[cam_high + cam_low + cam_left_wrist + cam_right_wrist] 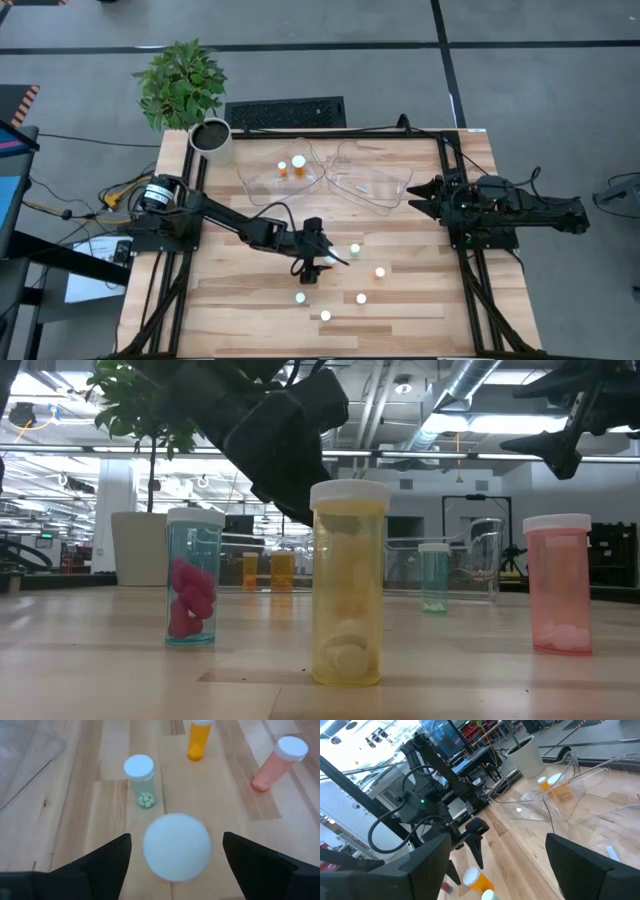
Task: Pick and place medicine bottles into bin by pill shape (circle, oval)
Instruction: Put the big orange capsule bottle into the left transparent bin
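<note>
My left gripper is open at mid-table, tilted down over a medicine bottle whose round white cap shows between the two fingers, with a gap on each side. The right wrist view shows this bottle as orange. Beyond it stand a green bottle, an orange one and a pink one. More bottles stand upright nearer the table's near edge, such as a yellow one and a blue one. My right gripper waits open at the table's right edge.
Two clear bins stand at the far middle of the table: the left bin holds two orange bottles, and the right bin is beside it. A white pot with a green plant stands at the far left corner.
</note>
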Motion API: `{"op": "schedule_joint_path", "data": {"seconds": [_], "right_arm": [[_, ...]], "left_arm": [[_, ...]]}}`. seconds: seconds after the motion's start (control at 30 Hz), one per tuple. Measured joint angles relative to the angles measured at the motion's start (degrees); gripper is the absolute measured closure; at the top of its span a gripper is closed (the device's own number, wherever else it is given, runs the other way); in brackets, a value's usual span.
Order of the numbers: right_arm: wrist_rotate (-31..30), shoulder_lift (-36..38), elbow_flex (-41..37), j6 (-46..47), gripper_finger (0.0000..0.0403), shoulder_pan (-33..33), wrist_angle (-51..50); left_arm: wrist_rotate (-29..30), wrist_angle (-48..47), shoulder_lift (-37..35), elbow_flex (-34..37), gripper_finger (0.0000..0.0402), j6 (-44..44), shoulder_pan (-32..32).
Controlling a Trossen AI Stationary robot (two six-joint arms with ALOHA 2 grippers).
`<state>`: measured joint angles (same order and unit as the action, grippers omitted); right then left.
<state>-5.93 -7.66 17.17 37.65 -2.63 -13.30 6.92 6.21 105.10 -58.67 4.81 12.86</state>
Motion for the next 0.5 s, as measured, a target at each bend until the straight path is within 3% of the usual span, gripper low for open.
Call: {"op": "schedule_joint_path", "data": {"seconds": [0.5], "right_arm": [[0.0, 0.0, 0.0, -0.2, 0.0069, 0.0, 0.0]], "left_arm": [[0.0, -1.2, 0.0, 0.0, 0.0132, -0.7, 0.0]]}}
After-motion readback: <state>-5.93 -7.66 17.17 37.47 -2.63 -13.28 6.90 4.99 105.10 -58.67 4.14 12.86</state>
